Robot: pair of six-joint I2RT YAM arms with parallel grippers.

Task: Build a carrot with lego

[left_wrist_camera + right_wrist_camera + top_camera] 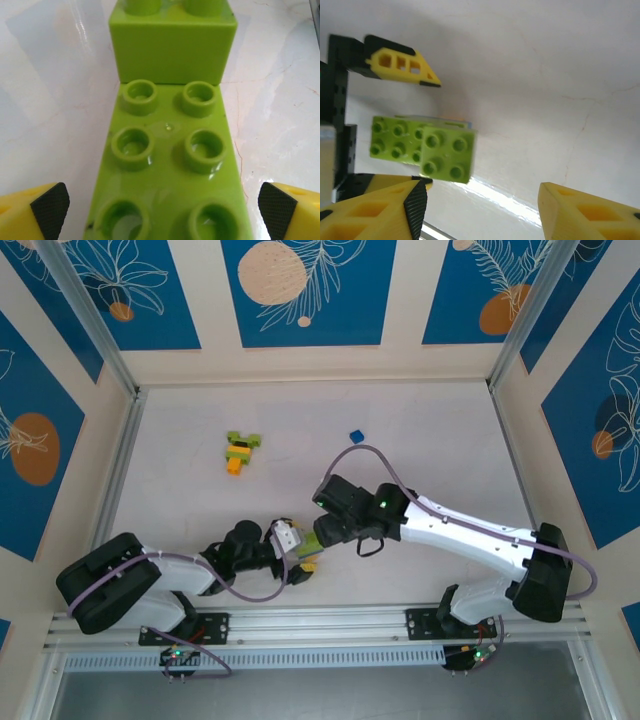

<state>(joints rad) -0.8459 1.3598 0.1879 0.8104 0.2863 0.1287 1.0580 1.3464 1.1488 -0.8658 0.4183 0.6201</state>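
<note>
A long lime green lego brick (pixel 170 165) lies on other bricks on the white table with a smaller lime brick (pixel 172 47) stacked on its far end. My left gripper (pixel 162 207) is open; its black pads (pixel 50 207) stand wide on either side of the long brick without touching it. In the right wrist view the same green stack (pixel 427 145) sits up and left of my right gripper (pixel 480 210), which is open with bare table between its fingers (pixel 412 205). From above, both grippers meet at this stack (pixel 311 543) near the front edge.
A second lego piece, lime green with orange (pixel 240 452), lies at the middle left of the table. A single blue brick (pixel 356 436) sits further right. Patterned walls and metal posts (pixel 100 325) enclose the table.
</note>
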